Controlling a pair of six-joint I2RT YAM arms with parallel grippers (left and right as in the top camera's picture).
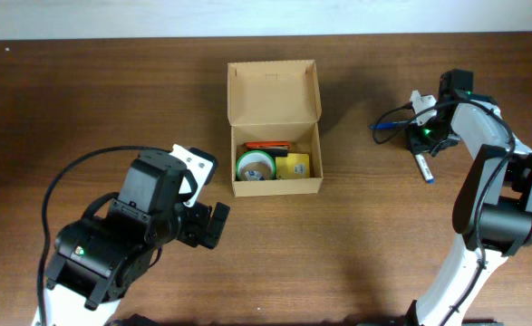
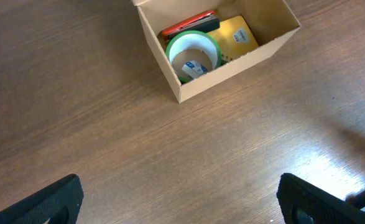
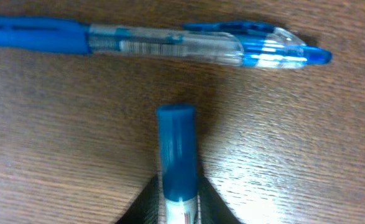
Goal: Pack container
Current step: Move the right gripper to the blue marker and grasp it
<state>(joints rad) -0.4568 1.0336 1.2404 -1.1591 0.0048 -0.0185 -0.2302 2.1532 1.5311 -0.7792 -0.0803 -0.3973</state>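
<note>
The container (image 1: 277, 187), a brown cardboard box with its lid flap (image 1: 273, 91) folded back, stands at the table's middle. Inside lie a green tape roll (image 1: 256, 167), a yellow item (image 1: 295, 166) and a red item (image 1: 267, 145). In the left wrist view the container (image 2: 232, 65) is ahead of my left gripper (image 2: 182, 202), which stands wide open over bare wood. At the far right my right gripper (image 3: 177, 208) is shut on a white marker with a blue cap (image 3: 176, 149); the marker (image 1: 423, 168) lies on the table. A blue pen (image 3: 163, 42) lies crosswise just beyond the cap.
The blue pen (image 1: 392, 124) lies left of my right gripper (image 1: 420, 138), about a hand's width from the container's right wall. The left arm's bulk fills the near left of the table.
</note>
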